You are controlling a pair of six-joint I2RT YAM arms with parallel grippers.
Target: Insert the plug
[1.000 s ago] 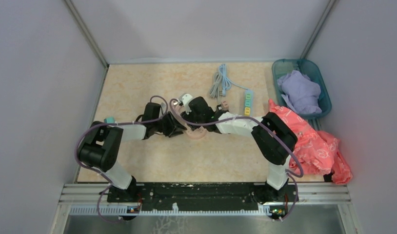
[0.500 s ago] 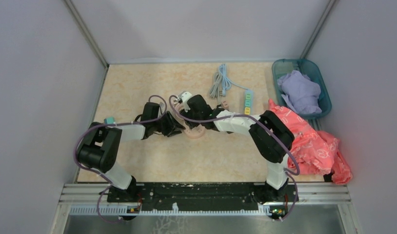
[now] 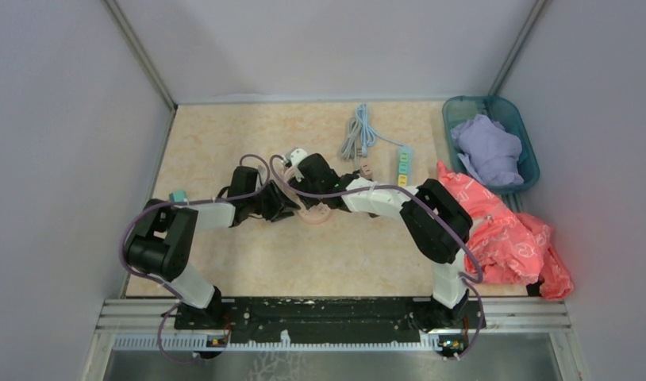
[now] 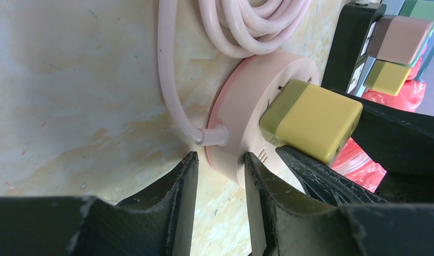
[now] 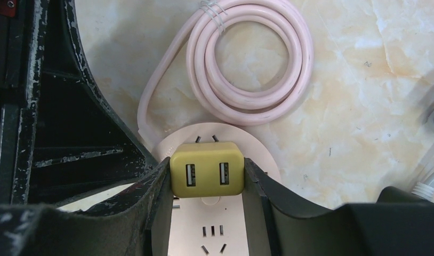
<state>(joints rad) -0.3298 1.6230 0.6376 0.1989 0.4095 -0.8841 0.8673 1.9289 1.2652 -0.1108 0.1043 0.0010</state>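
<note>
On the tabletop point(image 3: 224, 143), arms point(image 3: 383, 202) largely hide socket point(image 4: 241, 106), plug point(image 5: 206, 169).

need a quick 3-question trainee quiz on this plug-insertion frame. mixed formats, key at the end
1. True or false: the right gripper is closed on the yellow charger.
2. Where does the pink cable coil lie?
A. on top of the yellow charger
B. on the table, beside the round pink socket
C. wrapped round the right gripper
3. Fill in: the face of the yellow charger shows ___ USB ports.

Key: 1 true; 2 B; 3 two.
</note>
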